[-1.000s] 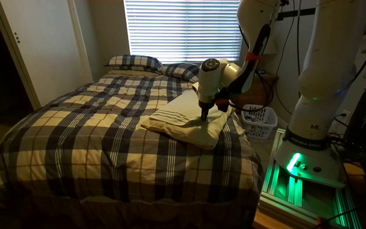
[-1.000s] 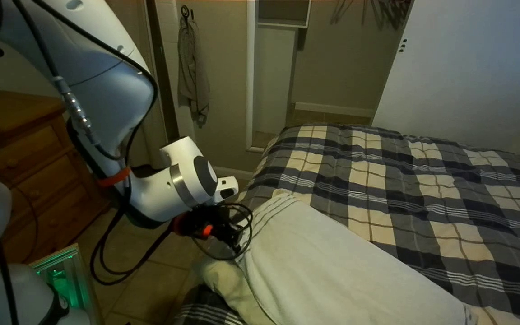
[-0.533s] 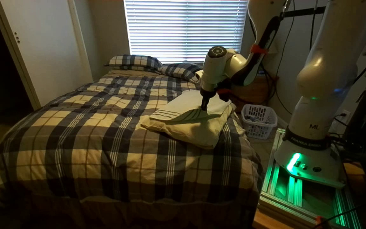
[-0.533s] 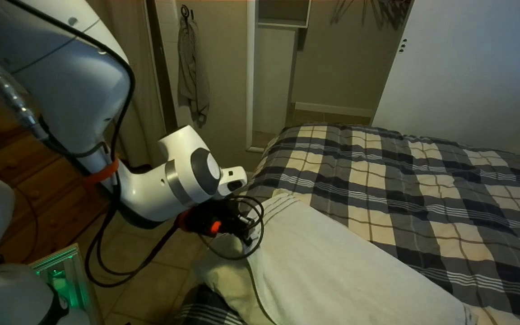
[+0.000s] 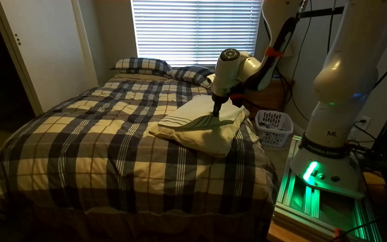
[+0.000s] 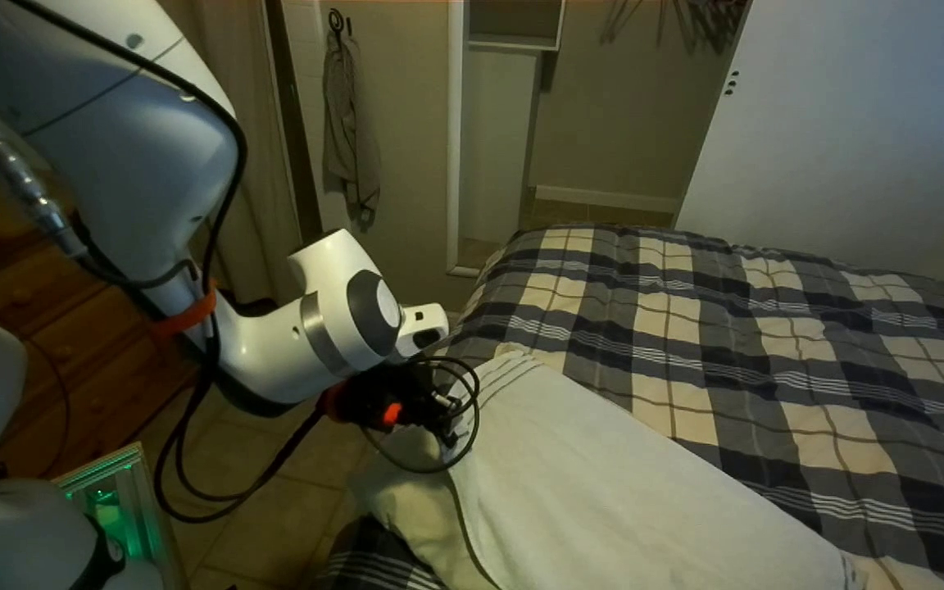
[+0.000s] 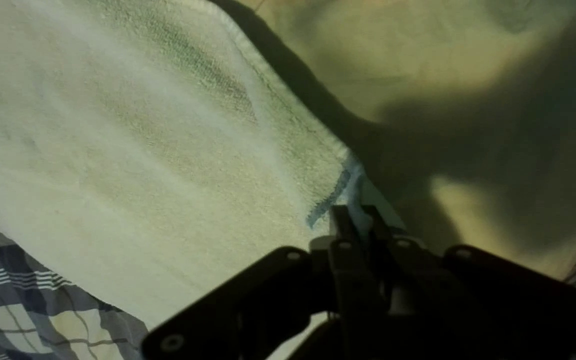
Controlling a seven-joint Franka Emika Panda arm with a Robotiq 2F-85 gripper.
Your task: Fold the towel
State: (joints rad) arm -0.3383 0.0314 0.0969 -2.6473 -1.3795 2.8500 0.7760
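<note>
By my judgement the fold is begun but not finished. My black, two-fingered, jointed gripper [image 7: 360,216] is clenched on a striped edge of the soft, cream-white towel [image 7: 158,170]; whether I have a true corner or only a stretch of hem, I cannot tell. The towel lies mostly over a plump, plain beige cloth bundle [image 5: 210,143], pillow or folded bedding, near the side edge of the black-and-cream plaid bedspread [image 5: 113,148].

Done, as I read it: the edge is gripped and lifted clear of the bundle, the cloth rising to me in a slanting flap. Left: carry that flap across, lay it on the rest, let go, perhaps smooth it. Whether some layers are doubled already, I cannot make out.

Up close the towel has a fuzzy, looped pile, with shallow ridges, a thick rolled border and a blue-grey band right by my pinch. In an exterior view its thin dark stripes bend where the cloth lifts, while the part lying flat makes a broad, fairly smooth panel. The bundle is sleeker, rounded and creased along its side; the bedspread is puffy and gently rumpled. I expect the towel to hang limp and sag as I carry it
</note>
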